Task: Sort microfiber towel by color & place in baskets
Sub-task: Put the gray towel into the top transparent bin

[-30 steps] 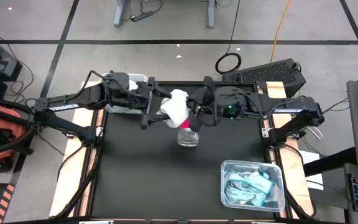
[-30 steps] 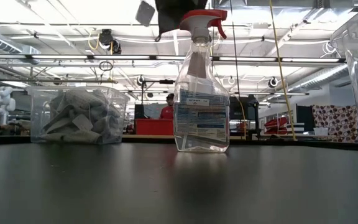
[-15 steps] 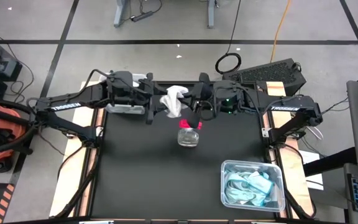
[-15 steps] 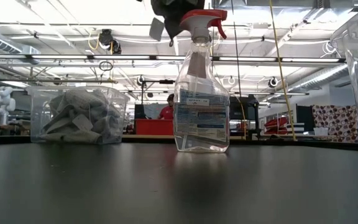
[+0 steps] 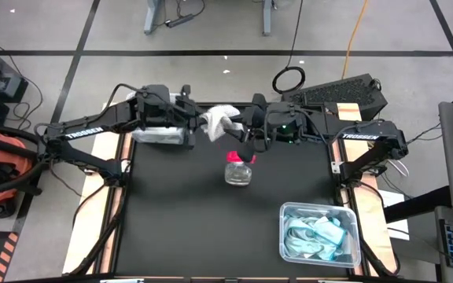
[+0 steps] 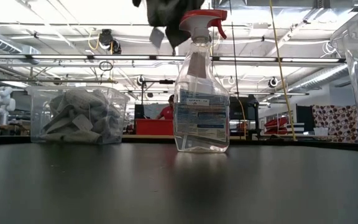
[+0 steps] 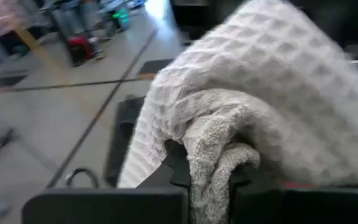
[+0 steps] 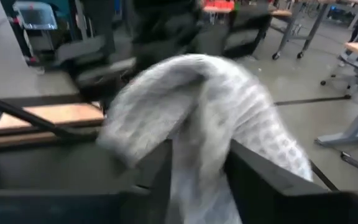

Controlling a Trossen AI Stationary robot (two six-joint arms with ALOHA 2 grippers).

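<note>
A white microfiber towel [image 5: 220,119] hangs bunched in the air between my two grippers, above the table's far edge. In the low view this towel [image 6: 166,15] shows dark at the top, next to the spray head. My left gripper [image 5: 198,126] is shut on it from the left. My right gripper [image 5: 244,132] stands on the towel's right with its fingers parted and cloth [image 8: 194,155] between them. One basket [image 5: 160,130] at the far left holds pale towels. The other basket [image 5: 318,232] at the near right holds light blue ones. My left gripper pinches a bunched fold of the white towel [image 7: 210,177] between its two fingers, several layers thick. The fingers come level from the table's left. The towel is lifted clear of the table and bulges out beyond the fingers. My right gripper has cloth between its parted fingers [image 8: 247,168]; whether they touch it I cannot tell.
A clear spray bottle [image 5: 238,169] with a red head stands upright on the black mat just below the grippers; in the low view the bottle [image 6: 201,87] rises mid-table. The near left of the mat [image 5: 179,228] is bare.
My left gripper has gone toward the table's far edge with the towel between my two grippers. The towel has drawn in from a loose hanging drape to a tighter bunch and shifted toward my left gripper, which has taken hold of it.
</note>
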